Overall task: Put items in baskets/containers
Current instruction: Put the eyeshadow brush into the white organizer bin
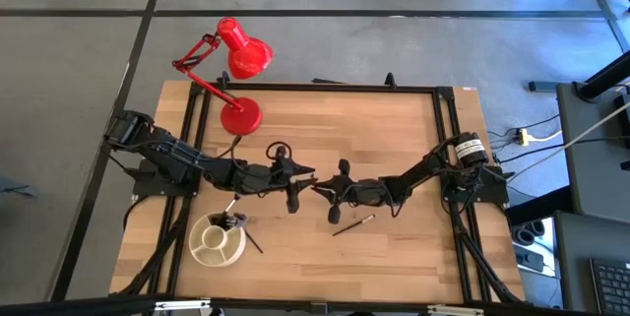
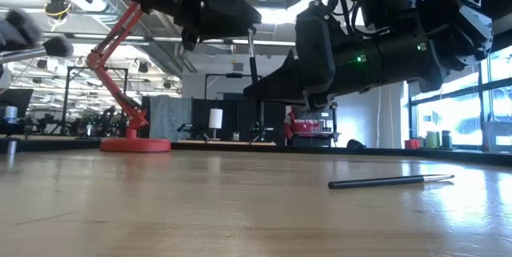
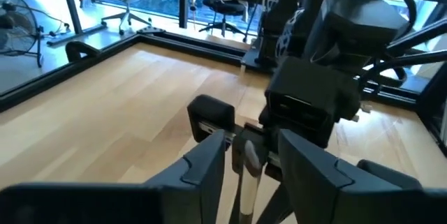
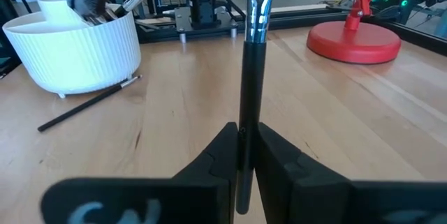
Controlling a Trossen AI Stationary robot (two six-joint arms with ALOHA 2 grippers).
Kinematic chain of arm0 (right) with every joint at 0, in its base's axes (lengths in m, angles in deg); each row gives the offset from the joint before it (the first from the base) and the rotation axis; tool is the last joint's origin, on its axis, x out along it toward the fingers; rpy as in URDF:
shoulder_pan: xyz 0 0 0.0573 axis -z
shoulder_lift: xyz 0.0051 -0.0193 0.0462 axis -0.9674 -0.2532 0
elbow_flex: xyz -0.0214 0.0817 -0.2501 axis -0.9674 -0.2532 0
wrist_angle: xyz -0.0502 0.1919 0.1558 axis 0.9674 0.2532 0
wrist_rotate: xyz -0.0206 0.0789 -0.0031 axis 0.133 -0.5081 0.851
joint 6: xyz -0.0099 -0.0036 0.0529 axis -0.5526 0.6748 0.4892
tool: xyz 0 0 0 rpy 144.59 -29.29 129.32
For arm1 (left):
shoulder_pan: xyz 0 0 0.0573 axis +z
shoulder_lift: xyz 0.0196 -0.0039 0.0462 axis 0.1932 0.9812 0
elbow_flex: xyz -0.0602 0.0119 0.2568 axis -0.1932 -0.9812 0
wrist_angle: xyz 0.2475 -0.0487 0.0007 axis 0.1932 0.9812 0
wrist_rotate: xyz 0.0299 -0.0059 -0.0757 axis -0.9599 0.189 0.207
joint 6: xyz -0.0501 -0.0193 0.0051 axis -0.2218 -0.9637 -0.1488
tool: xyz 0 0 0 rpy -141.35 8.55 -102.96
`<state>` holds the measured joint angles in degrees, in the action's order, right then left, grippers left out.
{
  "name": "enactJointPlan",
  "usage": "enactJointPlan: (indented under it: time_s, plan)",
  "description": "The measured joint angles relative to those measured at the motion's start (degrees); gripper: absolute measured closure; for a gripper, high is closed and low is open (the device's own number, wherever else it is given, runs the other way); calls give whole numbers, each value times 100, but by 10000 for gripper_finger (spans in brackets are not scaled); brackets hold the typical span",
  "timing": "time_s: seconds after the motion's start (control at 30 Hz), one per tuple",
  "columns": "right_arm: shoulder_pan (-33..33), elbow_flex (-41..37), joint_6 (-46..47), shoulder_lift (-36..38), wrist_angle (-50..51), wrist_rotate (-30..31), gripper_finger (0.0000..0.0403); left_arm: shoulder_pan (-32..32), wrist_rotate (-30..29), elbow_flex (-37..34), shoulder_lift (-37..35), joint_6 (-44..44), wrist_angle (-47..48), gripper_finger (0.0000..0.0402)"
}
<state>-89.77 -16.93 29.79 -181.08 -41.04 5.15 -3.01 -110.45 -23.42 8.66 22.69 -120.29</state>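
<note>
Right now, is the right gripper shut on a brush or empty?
Shut on one. In the right wrist view the right gripper pinches a dark-handled brush between its fingers, handle pointing down.

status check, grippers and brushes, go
Right gripper shut on makeup brush, mid-table. Left gripper facing it, brush tip between its fingers. Two brushes loose on table, some in white dish. Path clear.

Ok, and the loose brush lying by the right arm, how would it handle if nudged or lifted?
The loose brush has a thin round handle lying flat on bare wood, so it probably rolls if nudged sideways. It is likely stiff and light: the held brush stands straight in the right hand.
</note>
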Motion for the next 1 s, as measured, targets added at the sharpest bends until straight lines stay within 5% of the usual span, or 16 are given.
enactJointPlan:
  time_s: [0.33,0.6,0.83,1.0]
  plan:
    - [0,0,0,0,41,-11,362,4,162,0,0,-25,97,391]
    - [93,-2,240,-2,95,-99,358,8,219,4,-110,71,468,397]
    - [175,7,523,4,9,-444,287,-2,-386,538,-279,59,2582,398]
    - [197,7,724,4,110,-405,228,-22,-204,1435,-282,37,4188,398]
